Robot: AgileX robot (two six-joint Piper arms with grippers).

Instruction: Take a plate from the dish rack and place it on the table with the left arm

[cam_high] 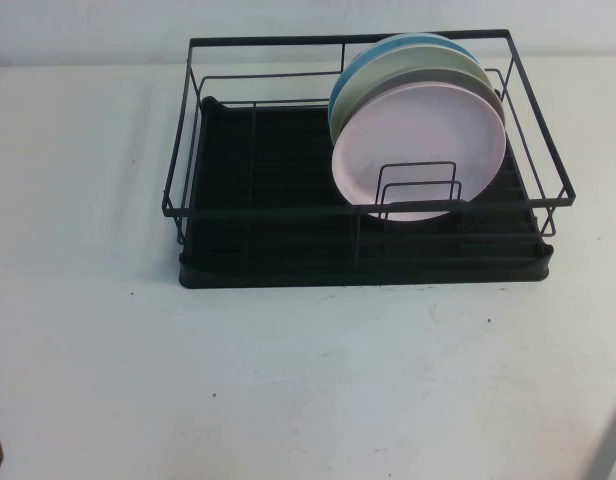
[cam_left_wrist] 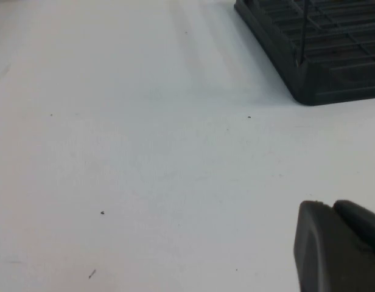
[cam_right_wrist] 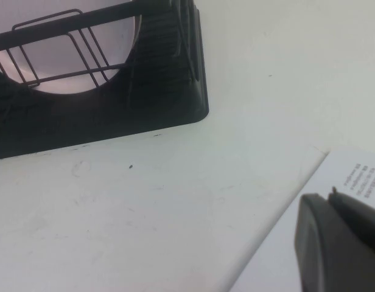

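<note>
From the high view, I see the pink plate (cam_high: 418, 150) standing upright in the right part of the rack (cam_high: 258, 215), in front of three other plates; neither claw shows here.

In the left wrist view, the left claw (cam_left_wrist: 336, 246) hovers over the bare bench (cam_left_wrist: 145, 170); it is shut. I should approach the top rim from above.

In the right wrist view, the right claw (cam_right_wrist: 339, 243) rests parked; it is also shut.

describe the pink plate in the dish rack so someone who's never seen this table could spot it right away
On the white table stands a black wire dish rack; four plates lean upright in its right half. The pale pink plate is the frontmost, behind a small wire divider, hiding most of the grey plate, the pale green plate and the light blue plate.
</note>
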